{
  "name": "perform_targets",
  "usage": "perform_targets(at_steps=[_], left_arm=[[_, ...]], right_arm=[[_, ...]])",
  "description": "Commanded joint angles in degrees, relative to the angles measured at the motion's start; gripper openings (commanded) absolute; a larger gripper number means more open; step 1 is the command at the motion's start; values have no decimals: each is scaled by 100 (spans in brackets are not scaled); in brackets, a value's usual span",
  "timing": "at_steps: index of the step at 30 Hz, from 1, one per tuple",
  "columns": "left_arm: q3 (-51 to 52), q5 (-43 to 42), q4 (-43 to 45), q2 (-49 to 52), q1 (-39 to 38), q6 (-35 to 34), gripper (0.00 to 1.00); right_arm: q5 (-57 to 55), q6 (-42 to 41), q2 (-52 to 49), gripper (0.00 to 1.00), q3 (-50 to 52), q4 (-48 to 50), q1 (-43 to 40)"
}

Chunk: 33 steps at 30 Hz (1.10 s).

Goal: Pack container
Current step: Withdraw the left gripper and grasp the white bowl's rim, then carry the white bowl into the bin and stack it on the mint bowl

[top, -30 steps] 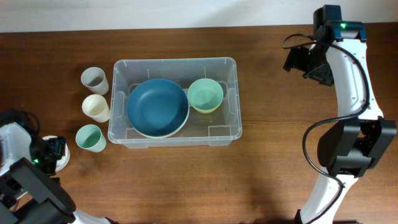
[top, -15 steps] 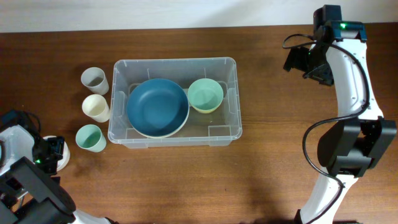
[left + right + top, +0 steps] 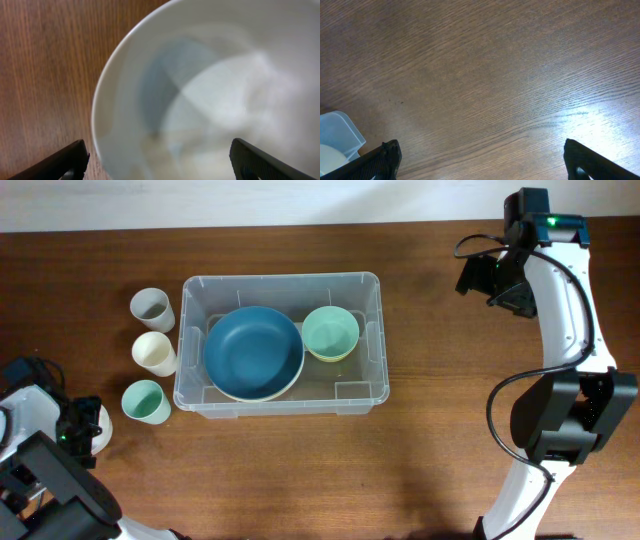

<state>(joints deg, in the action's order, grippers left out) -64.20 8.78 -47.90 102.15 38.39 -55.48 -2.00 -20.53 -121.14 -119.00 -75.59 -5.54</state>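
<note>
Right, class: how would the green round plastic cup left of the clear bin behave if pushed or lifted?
The green round plastic cup looks empty, so probably light. Upright on the smooth wooden table, it would likely slide, or tip if pushed high. Being round, it might then roll.

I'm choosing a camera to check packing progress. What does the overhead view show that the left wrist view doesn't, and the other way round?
Only overhead: the clear container holding a blue plate and a green bowl, with a grey cup, cream cup and green cup beside it. Only left wrist: the inside of a white bowl, close up. Both: the wooden table.
</note>
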Motion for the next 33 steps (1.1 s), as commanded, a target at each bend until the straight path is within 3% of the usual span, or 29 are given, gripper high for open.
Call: perform_targets(at_steps=[1, 5, 8, 10, 16, 19, 27, 31, 33], left_arm=[[199, -94, 120, -81, 17, 133, 92], [284, -146, 146, -81, 17, 133, 89], [284, -146, 179, -81, 17, 133, 75], [284, -146, 203, -81, 17, 133, 58], [273, -142, 212, -83, 31, 133, 28], [79, -129, 223, -92, 122, 170, 1], [-1239, -339, -118, -586, 151, 595, 1], [-2216, -1180, -55, -1202, 35, 638, 1], [-2706, -1904, 219, -1508, -232, 984, 1]], right_arm=[[4, 39, 13, 99, 17, 0, -11], [4, 39, 13, 99, 17, 0, -11], [4, 39, 13, 99, 17, 0, -11], [4, 39, 13, 99, 17, 0, -11], [7, 39, 13, 99, 17, 0, -11], [4, 39, 13, 99, 17, 2, -11], [4, 39, 13, 99, 17, 0, -11], [4, 39, 13, 99, 17, 0, -11], [4, 39, 13, 99, 17, 0, -11]])
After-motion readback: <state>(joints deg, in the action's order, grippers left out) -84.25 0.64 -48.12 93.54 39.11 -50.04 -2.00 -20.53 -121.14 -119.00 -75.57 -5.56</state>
